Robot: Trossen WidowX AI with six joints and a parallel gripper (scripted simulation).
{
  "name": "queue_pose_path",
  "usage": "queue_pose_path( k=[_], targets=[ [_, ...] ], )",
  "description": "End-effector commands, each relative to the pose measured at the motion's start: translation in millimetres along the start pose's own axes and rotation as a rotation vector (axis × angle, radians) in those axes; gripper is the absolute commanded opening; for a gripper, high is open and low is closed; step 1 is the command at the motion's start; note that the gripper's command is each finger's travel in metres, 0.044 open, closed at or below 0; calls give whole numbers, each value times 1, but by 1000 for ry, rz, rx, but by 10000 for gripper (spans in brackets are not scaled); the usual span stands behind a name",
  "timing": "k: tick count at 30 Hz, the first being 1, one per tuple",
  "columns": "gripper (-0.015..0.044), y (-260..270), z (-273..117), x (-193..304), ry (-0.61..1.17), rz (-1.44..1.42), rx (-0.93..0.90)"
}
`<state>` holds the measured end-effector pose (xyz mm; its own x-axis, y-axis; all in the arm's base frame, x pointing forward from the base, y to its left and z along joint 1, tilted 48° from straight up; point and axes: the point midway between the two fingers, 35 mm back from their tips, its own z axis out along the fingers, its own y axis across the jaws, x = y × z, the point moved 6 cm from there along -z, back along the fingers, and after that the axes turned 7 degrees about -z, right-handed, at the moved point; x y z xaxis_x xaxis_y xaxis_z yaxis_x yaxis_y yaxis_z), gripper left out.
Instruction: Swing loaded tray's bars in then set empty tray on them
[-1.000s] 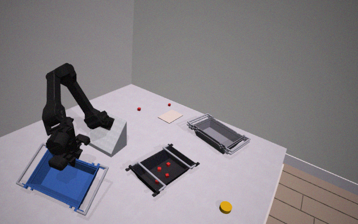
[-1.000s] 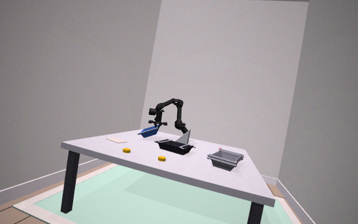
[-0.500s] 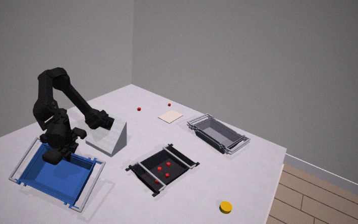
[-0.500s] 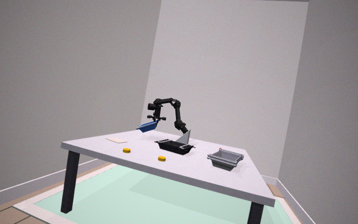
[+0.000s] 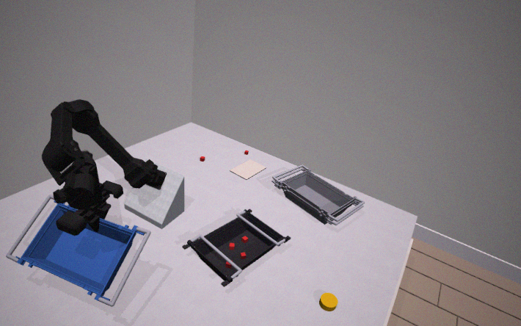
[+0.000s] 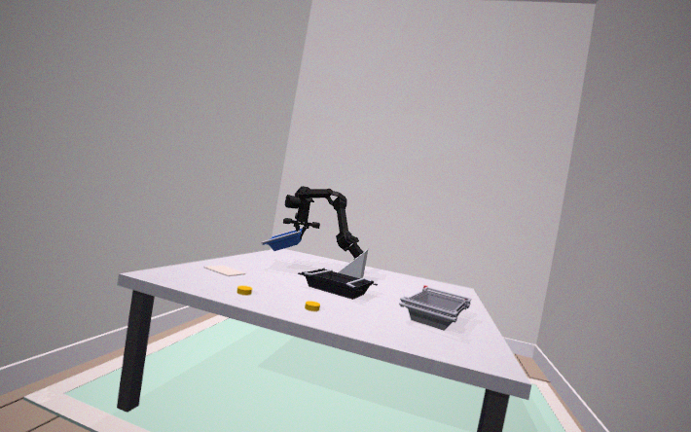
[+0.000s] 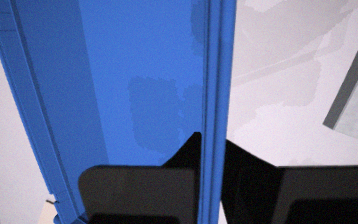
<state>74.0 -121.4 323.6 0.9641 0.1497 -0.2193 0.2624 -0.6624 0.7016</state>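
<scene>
"Where's our empty tray?"

"We have one blue tray tilted above the bench, near its far-left corner in the exterior view. From above, its long axis runs left to right, dropping rightward; its open top faces up at a slant."

"And our claw?"

"Nearly closed, pinching the blue rim."

"The load?"

"We count four red blocks inside one black tray, mid-bench, its two bars across the top. Grey trays sit nested by the right edge."
</scene>
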Motion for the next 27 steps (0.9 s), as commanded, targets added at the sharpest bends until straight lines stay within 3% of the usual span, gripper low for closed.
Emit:
queue_pose_path(
  k=[1,16,27],
  targets=[
    [0,3,-3,-2,-2,11,-17],
    [0,3,-3,-1,-2,9,-16],
    [0,11,3,33,26,-95,23]
  ],
)
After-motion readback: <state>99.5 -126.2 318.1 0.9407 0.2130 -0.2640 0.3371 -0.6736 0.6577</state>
